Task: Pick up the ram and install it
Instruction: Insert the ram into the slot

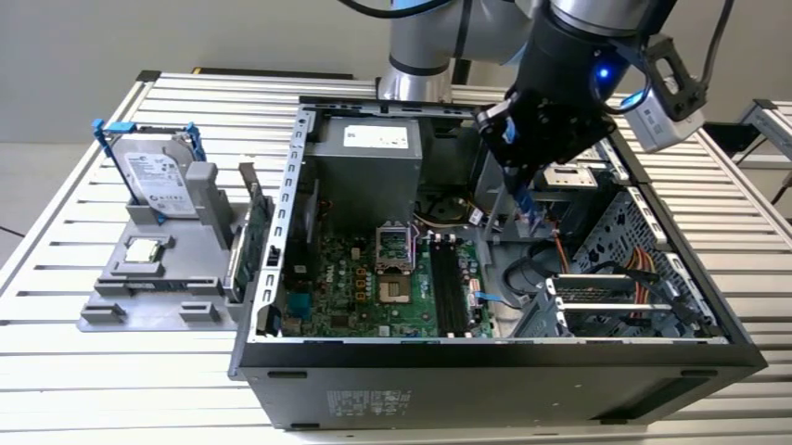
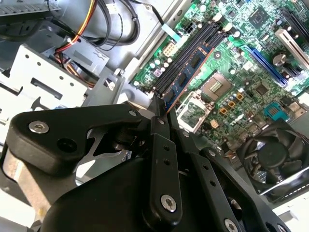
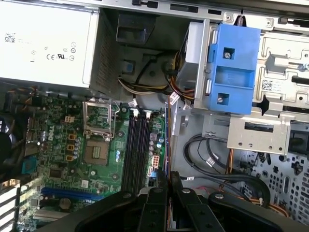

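Both fingers point(image 2: 160, 140) of the tool point(image 2: 161, 113) pinch one end of the ram point(image 2: 188, 77), apparently hanging clear above the memory slots point(image 2: 203, 38).

A slatted metal table point(image 1: 74, 389) carries an open computer case point(image 1: 495, 380). A green motherboard point(image 1: 359, 297) lies flat inside it, with an open socket point(image 3: 96, 153) and long black slots point(image 3: 135, 150) just beside the socket. A grey power supply point(image 1: 365, 153) fills the far end of the case. In the second wrist view a black fan point(image 2: 275, 157) sits at the board's edge. A blue bracket point(image 3: 234, 67) is fixed to the metal drive cage, near orange and yellow wires point(image 1: 625, 264). At the exterior view's left a grey holder point(image 1: 136, 306) rests on the table. It carries an upright hard drive point(image 1: 161, 181), a small silver chip point(image 1: 145, 248) lying flat and a green card point(image 1: 254, 243) on edge, just beside the case wall.
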Tool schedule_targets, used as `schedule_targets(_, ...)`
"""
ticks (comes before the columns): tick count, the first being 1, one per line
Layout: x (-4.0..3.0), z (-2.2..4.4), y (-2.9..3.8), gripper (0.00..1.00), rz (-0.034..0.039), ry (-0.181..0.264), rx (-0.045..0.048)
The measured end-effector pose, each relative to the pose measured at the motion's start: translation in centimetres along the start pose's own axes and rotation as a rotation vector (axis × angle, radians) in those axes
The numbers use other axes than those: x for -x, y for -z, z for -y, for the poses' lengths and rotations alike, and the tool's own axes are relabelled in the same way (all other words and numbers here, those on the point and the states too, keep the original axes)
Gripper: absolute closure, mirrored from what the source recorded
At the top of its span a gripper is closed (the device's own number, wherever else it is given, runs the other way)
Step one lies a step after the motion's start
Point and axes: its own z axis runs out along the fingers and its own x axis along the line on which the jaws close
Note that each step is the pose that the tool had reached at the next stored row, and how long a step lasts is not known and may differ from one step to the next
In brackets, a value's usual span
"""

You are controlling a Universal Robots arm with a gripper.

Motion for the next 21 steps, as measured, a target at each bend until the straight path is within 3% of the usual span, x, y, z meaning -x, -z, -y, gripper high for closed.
schedule_targets(21,-0.04,0.03,-0.63,1.00,-0.0003,0.000,-0.0001)
